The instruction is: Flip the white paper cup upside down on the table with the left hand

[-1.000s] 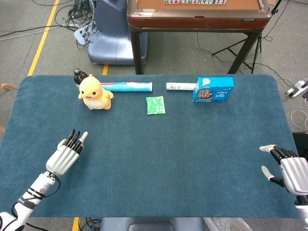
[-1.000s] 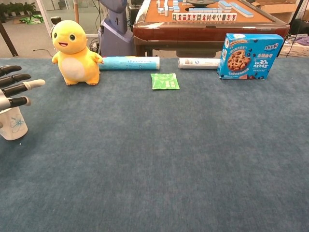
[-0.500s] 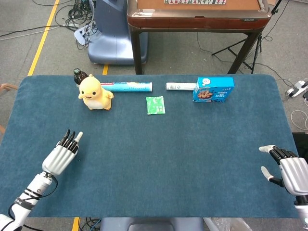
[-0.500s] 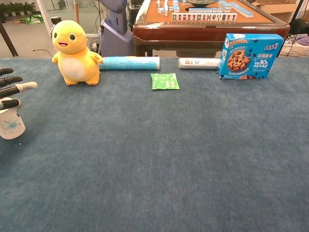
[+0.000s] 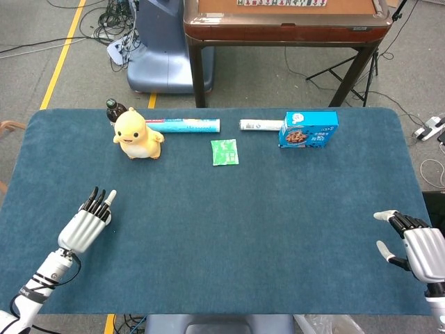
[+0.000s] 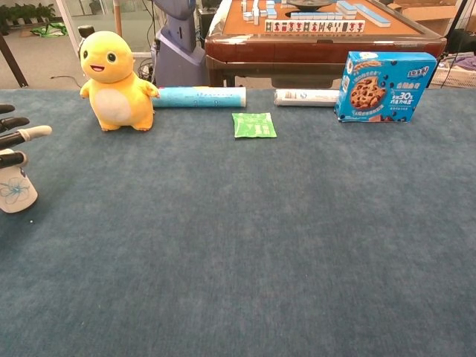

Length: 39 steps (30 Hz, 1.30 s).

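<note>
White paper cup (image 6: 16, 190) stands just beneath the open left hand (image 5: 86, 221).

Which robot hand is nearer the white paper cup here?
Left. The left robot hand sits right over the white paper cup at the table's left edge; the right robot hand is far across at the right edge.

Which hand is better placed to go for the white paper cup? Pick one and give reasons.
Left. In the chest view the left hand hovers right over the white paper cup at the table's left edge. The right hand sits at the opposite side, far off.
</note>
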Each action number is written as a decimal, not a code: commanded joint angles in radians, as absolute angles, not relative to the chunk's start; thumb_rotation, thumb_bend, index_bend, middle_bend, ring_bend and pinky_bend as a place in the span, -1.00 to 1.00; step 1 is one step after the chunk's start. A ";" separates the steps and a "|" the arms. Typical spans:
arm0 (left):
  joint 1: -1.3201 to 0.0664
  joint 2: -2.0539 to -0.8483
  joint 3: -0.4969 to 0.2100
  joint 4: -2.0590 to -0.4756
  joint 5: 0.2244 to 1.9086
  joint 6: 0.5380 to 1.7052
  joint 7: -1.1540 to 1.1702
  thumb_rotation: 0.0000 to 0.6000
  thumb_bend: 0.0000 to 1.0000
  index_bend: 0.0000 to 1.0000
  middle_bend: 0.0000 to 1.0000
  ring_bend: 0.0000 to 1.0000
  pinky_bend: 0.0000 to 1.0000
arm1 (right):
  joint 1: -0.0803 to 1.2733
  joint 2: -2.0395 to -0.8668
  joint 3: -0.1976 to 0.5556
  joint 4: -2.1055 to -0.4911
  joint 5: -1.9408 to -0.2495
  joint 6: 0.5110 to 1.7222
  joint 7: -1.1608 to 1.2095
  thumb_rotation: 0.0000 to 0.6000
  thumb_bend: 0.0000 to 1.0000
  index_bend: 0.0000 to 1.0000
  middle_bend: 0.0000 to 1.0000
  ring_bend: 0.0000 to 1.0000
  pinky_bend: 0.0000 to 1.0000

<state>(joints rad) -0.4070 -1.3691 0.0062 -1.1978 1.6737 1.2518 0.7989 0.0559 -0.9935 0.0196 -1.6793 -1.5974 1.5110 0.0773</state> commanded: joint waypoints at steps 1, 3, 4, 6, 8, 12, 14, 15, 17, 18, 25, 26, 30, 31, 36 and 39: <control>-0.407 -1.370 0.007 -1.197 1.672 1.254 0.796 1.00 -0.48 -0.40 -1.00 -1.00 -1.00 | 0.056 -0.993 0.019 -1.679 -1.598 1.511 0.078 1.00 -0.39 -0.36 -0.35 -0.27 -0.08; -0.407 -1.370 0.007 -1.197 1.671 1.255 0.792 1.00 -0.48 -0.40 -1.00 -1.00 -1.00 | 0.055 -0.993 0.019 -1.679 -1.598 1.512 0.079 1.00 -0.39 -0.36 -0.35 -0.27 -0.08; -0.407 -1.371 0.008 -1.197 1.670 1.255 0.789 1.00 -0.48 -0.40 -1.00 -1.00 -1.00 | 0.055 -0.993 0.019 -1.679 -1.598 1.512 0.079 1.00 -0.39 -0.36 -0.35 -0.27 -0.08; -0.407 -1.371 0.009 -1.197 1.669 1.257 0.785 1.00 -0.48 -0.40 -1.00 -1.00 -1.00 | 0.055 -0.992 0.019 -1.680 -1.599 1.512 0.079 1.00 -0.39 -0.36 -0.35 -0.27 -0.08; -0.406 -1.371 0.010 -1.196 1.667 1.258 0.781 1.00 -0.48 -0.40 -1.00 -1.00 -1.00 | 0.055 -0.992 0.019 -1.680 -1.598 1.512 0.079 1.00 -0.39 -0.36 -0.35 -0.27 -0.08; -0.404 -1.369 0.011 -1.199 1.663 1.262 0.766 1.00 -0.48 -0.39 -1.00 -1.00 -1.00 | 0.056 -0.993 0.019 -1.679 -1.597 1.510 0.078 1.00 -0.39 -0.36 -0.35 -0.27 -0.08; -0.402 -1.368 0.012 -1.202 1.663 1.265 0.762 1.00 -0.48 -0.39 -1.00 -1.00 -1.00 | 0.056 -0.993 0.019 -1.679 -1.597 1.510 0.078 1.00 -0.39 -0.36 -0.35 -0.27 -0.08; -0.401 -1.367 0.012 -1.204 1.663 1.268 0.758 1.00 -0.48 -0.39 -1.00 -1.00 -1.00 | 0.056 -0.993 0.019 -1.679 -1.596 1.509 0.078 1.00 -0.39 -0.36 -0.35 -0.27 -0.08; -0.400 -1.365 0.012 -1.206 1.663 1.274 0.752 1.00 -0.48 -0.39 -1.00 -1.00 -1.00 | 0.056 -0.994 0.019 -1.679 -1.596 1.509 0.078 1.00 -0.39 -0.36 -0.35 -0.27 -0.08; -0.399 -1.365 0.012 -1.207 1.663 1.277 0.750 1.00 -0.48 -0.38 -1.00 -1.00 -1.00 | 0.056 -0.994 0.019 -1.679 -1.596 1.508 0.077 1.00 -0.39 -0.36 -0.35 -0.27 -0.08; -0.399 -1.370 0.013 -1.196 1.664 1.283 0.741 1.00 -0.48 -0.36 -1.00 -1.00 -1.00 | 0.056 -0.994 0.019 -1.680 -1.597 1.509 0.076 1.00 -0.39 -0.36 -0.35 -0.27 -0.08; -0.399 -1.372 0.013 -1.194 1.663 1.283 0.739 1.00 -0.48 -0.36 -1.00 -1.00 -1.00 | 0.056 -0.994 0.019 -1.680 -1.597 1.509 0.076 1.00 -0.39 -0.36 -0.35 -0.27 -0.08; -0.400 -1.378 0.012 -1.185 1.664 1.287 0.730 1.00 -0.48 -0.33 -1.00 -1.00 -1.00 | 0.056 -0.993 0.019 -1.680 -1.595 1.509 0.078 1.00 -0.40 -0.36 -0.35 -0.27 -0.08; -0.400 -1.380 0.012 -1.181 1.664 1.289 0.727 1.00 -0.47 -0.33 -1.00 -1.00 -1.00 | 0.056 -0.993 0.019 -1.680 -1.595 1.509 0.079 1.00 -0.39 -0.36 -0.35 -0.27 -0.08; -0.399 -1.386 0.012 -1.173 1.665 1.298 0.715 1.00 -0.30 -0.30 -1.00 -1.00 -1.00 | 0.055 -0.992 0.019 -1.679 -1.596 1.510 0.080 1.00 -0.39 -0.36 -0.35 -0.27 -0.08; -0.397 -1.387 0.012 -1.171 1.664 1.301 0.709 1.00 -0.28 -0.28 -1.00 -1.00 -1.00 | 0.055 -0.992 0.019 -1.679 -1.596 1.509 0.079 1.00 -0.40 -0.36 -0.35 -0.27 -0.08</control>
